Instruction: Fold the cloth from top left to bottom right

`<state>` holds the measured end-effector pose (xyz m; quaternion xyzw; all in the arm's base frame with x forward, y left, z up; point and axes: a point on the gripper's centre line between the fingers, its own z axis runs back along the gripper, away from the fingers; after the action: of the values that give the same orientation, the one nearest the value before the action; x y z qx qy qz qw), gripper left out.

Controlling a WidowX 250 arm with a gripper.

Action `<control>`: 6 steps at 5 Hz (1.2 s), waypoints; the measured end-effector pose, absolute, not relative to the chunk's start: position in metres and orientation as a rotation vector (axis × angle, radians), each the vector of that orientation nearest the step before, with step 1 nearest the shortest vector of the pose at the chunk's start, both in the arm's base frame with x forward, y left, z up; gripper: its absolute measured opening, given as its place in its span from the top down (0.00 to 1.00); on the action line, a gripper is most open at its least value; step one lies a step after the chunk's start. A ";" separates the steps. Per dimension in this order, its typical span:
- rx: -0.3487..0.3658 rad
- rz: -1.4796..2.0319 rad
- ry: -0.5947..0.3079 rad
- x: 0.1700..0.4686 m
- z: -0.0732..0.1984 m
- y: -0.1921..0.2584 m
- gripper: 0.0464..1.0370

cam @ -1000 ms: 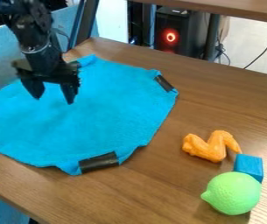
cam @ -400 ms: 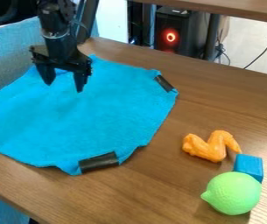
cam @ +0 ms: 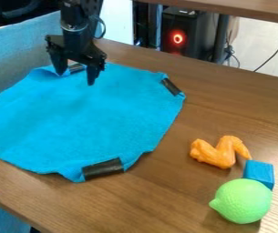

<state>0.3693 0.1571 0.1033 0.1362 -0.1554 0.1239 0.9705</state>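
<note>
Black fingers (cam: pixel 93 74) | spread wide, released | over blue cloth (cam: pixel 98 119), upper part | contact: cannot tell

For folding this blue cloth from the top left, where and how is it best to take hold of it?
Probably pinch the cloth at its far corner, by the black strip, coming from above. The rim looks rumpled there, which may give the fingers something to close on; the middle lies nearly flat.

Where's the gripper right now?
In the camera view, the gripper is at the upper left, over the far part of the blue cloth, in front of the black strip at its far corner.
</note>
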 end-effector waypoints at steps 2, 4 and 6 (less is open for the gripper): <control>0.290 0.277 -0.296 0.391 0.103 0.168 0.04; 0.314 0.308 -0.266 0.413 0.094 0.188 0.04; 0.301 0.305 -0.251 0.422 0.092 0.192 0.04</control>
<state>0.4222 0.1917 0.0919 0.1491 -0.1241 0.1508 0.9693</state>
